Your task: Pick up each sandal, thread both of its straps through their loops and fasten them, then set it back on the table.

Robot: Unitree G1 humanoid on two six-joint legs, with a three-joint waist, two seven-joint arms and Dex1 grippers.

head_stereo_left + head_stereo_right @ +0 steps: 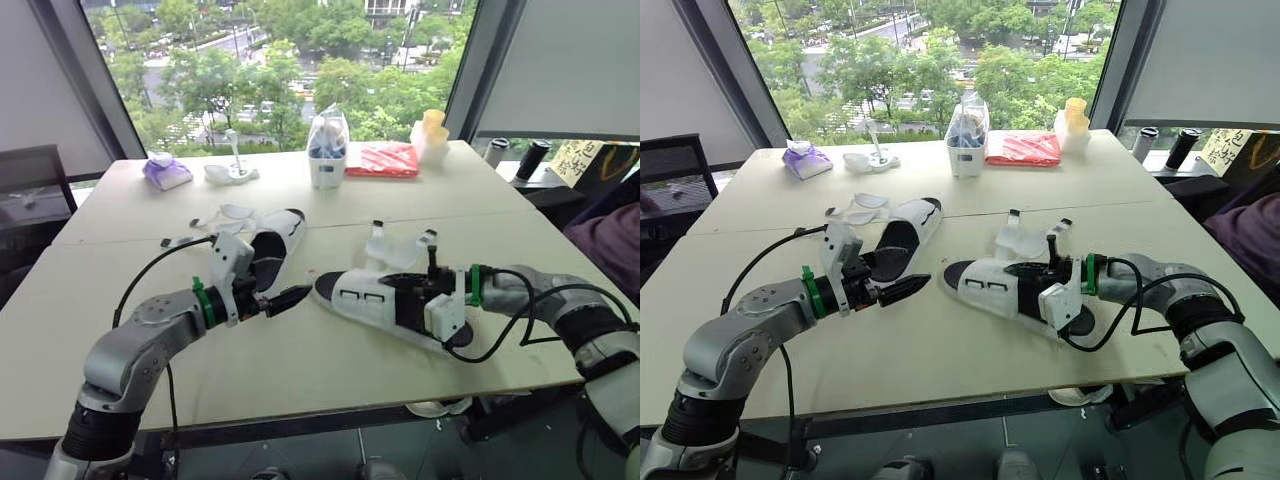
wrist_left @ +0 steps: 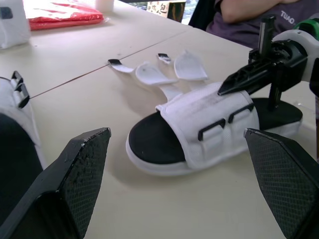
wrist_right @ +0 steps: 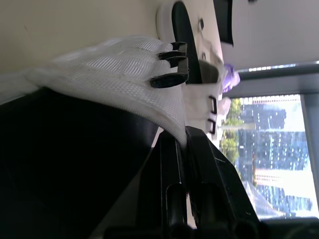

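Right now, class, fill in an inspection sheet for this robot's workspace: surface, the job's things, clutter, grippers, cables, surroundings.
Surface: pale table, with a seam across its middle.
Job's things: left sandal and right sandal both lie on the table; the right sandal's straps are unfastened.
Clutter: purple pack, white tub, red packet and stacked cups along the far side.
Grippers: left gripper is open, aimed at the right sandal and holding nothing; right gripper has its jaws shut on the right sandal's upper.
Cables: left-wrist cable and right-wrist cable are black and in loose loops.
Surroundings: window onto trees; seated person on the right.
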